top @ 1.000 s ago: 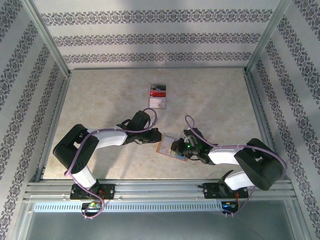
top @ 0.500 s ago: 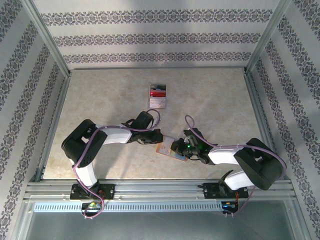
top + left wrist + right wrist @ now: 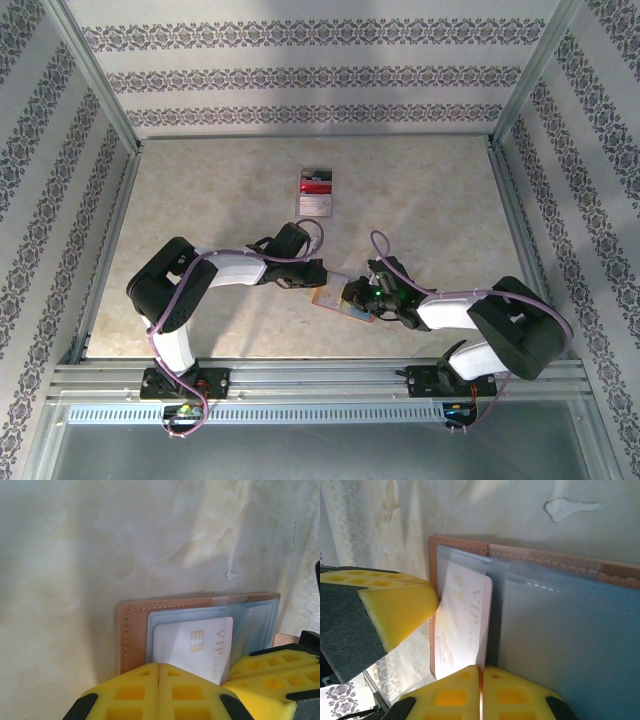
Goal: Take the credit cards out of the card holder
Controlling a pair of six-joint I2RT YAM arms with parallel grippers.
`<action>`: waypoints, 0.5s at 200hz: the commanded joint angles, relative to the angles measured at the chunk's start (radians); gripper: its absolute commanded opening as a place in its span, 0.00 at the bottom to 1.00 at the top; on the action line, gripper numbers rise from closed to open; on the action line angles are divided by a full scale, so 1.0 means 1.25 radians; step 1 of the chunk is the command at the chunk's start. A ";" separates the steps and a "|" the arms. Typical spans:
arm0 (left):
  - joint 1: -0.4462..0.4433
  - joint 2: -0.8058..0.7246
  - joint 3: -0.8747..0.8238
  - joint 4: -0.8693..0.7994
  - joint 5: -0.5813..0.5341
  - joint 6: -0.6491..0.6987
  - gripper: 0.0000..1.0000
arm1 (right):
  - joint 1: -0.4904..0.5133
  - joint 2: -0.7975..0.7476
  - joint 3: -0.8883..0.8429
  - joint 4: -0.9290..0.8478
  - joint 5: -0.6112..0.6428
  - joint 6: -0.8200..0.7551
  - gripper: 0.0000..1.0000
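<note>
While pocketed in card holder (image 3: pixel 131 630), credit card (image 3: pixel 192 647) juts lengthwise toward left tool (image 3: pixel 159 680).

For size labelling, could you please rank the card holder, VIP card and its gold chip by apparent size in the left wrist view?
Largest to smallest:
card holder
VIP card, partly hidden
gold chip

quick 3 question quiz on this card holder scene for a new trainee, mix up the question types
1. True or false: the card holder lies folded shut on the table.
2. The word printed on the white card sticking out of its pocket is: A) VIP B) GIFT C) BANK
3. Seen from above, which lies closer to the back wall: the card holder or the small red and white stack?

Key: 1 false, it lies open; 2 A; 3 the small red and white stack.
</note>
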 commanded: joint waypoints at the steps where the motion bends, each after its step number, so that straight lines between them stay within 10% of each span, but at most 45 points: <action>1: -0.007 0.031 -0.019 -0.086 -0.077 0.027 0.00 | -0.011 -0.017 -0.032 -0.029 0.006 0.004 0.07; 100: -0.007 0.043 -0.022 -0.084 -0.080 0.026 0.00 | -0.032 -0.020 -0.060 0.029 -0.035 0.001 0.18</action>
